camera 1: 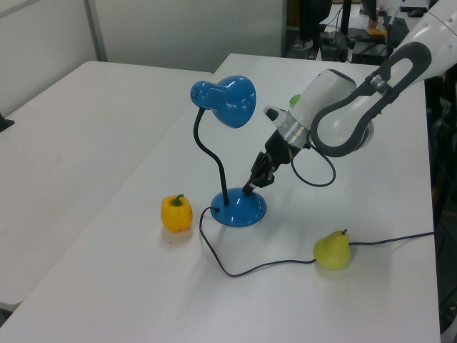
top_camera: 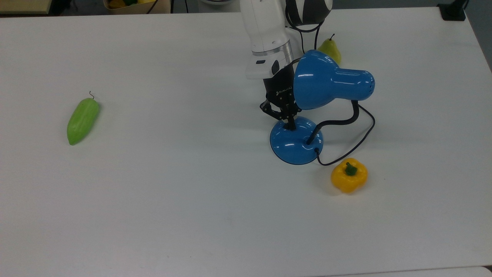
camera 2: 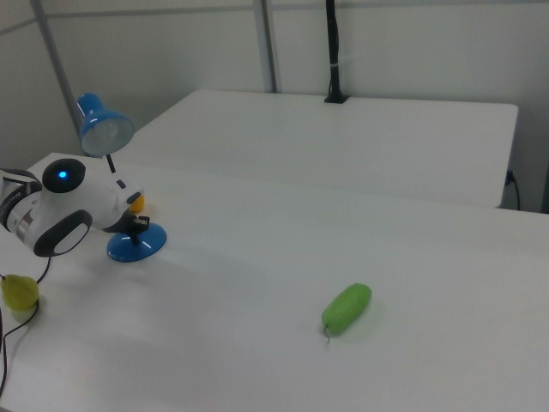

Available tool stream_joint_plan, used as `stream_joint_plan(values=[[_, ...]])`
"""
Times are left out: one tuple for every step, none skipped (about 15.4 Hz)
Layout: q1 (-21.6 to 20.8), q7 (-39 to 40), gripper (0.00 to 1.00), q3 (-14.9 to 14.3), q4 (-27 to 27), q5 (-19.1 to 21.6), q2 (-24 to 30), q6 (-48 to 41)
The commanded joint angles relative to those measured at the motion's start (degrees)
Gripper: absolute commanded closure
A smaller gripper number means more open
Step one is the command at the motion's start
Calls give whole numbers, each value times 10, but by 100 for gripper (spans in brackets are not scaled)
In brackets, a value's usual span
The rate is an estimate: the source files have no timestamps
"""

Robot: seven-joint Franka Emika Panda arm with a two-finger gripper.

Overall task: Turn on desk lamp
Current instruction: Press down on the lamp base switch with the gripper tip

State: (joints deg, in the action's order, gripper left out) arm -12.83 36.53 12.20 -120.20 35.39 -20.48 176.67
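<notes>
The desk lamp stands on the white table, with its round blue base [top_camera: 294, 146] below a bell-shaped blue shade [top_camera: 319, 80] on a bent black neck. My gripper [top_camera: 291, 125] is shut, and its joined fingertips touch the top of the base a short way from the neck's foot, on the arm's side. The left view shows the gripper [camera 1: 250, 188] coming down at a slant onto the base [camera 1: 239, 211]. In the right view the shade [camera 2: 103, 126] opens toward the camera and its inside looks pale. The switch is hidden under the fingertips.
The lamp's black cord [top_camera: 361, 138] loops past a yellow bell pepper [top_camera: 349, 176] near the base. A green pear [top_camera: 329, 49] sits behind the shade, beside the arm. A long green vegetable [top_camera: 82, 120] lies far off at the top view's left.
</notes>
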Motion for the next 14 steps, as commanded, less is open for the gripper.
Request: stream_joint_plan(values=[[8, -15, 100, 5, -8, 9, 20, 12], [12, -17, 100, 5, -8, 9, 22, 12], [15, -19, 100, 5, -8, 9, 23, 11], [16, -23, 100, 5, -7, 9, 23, 11], [17, -27, 100, 5, -8, 9, 24, 11], [17, -27, 100, 5, -10, 9, 24, 10], [17, -27, 100, 5, -15, 9, 24, 10], [17, -27, 100, 5, -19, 9, 27, 9], [17, -27, 100, 5, -28, 9, 32, 8], [15, -27, 100, 5, -36, 9, 36, 8], [14, -27, 100, 5, -39, 9, 37, 8], [14, -27, 100, 5, -39, 9, 37, 8], [14, -27, 100, 5, -40, 9, 37, 7], [13, -28, 100, 5, -40, 9, 37, 7]])
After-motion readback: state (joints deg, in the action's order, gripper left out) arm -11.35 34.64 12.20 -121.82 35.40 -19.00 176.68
